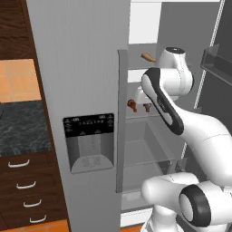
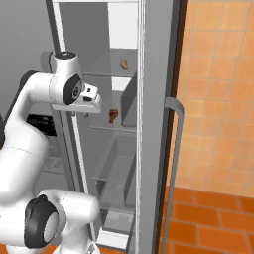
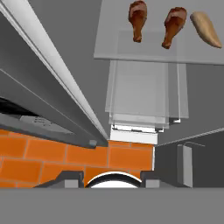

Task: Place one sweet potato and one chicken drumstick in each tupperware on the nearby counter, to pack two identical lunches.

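Early going by the look of it; nothing packed yet, no tupperware in sight. Reaching into the open fridge point(image 1: 81, 68), gripper point(image 2: 94, 101) hovering at the middle shelf point(image 3: 144, 48); the jaws stand wide apart, nothing visibly pinched. Two chicken drumsticks point(image 3: 138, 19) point(image 3: 173, 24) lying side by side on that shelf, a sweet potato point(image 3: 205, 28) just beside them; another sweet potato point(image 1: 148, 57) up on the shelf above. All four picks and both lunches apparently still to do; counter point(image 1: 22, 127) waiting off to the left.
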You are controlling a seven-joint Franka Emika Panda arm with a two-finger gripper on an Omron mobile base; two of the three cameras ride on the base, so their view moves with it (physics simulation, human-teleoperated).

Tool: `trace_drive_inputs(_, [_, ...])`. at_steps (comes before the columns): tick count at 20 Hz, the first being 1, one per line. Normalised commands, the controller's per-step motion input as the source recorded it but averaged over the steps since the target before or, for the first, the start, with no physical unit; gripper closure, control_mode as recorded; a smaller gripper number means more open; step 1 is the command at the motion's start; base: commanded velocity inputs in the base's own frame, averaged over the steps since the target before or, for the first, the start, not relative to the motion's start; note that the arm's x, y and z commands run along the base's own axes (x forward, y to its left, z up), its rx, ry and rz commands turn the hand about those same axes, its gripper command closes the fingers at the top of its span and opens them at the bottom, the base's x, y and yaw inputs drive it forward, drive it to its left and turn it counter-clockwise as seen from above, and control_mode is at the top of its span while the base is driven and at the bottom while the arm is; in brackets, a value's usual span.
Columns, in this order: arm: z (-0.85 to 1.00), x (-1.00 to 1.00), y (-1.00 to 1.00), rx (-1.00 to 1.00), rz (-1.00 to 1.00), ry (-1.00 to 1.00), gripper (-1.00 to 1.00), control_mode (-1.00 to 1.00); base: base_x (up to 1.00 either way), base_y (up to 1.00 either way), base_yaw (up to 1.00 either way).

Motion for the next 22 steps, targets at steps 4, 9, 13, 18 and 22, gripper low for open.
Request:
trace_drive_inputs(4, [0.00, -0.46, 0.00, 0.00, 0.00, -0.10, -1.00, -1.00, 0.00, 0.00, 0.00])
trace_drive_inputs(9, [0.19, -0.75, 0.00, -0.02, 0.01, -0.19, -1.00, -1.00, 0.00, 0.00, 0.00])
trace_drive_inputs(13, [0.74, -0.27, 0.00, -0.04, 0.00, -0.16, -1.00, -1.00, 0.00, 0.00, 0.00])
trace_drive_inputs(18, [0.75, 0.00, -0.02, -0.01, 0.03, -0.09, -1.00, -1.00, 0.00, 0.00, 0.00])
trace_drive_inputs(22, [0.57, 0.29, -0.06, 0.00, 0.01, -0.02, -1.00, -1.00, 0.00, 0.00, 0.00])
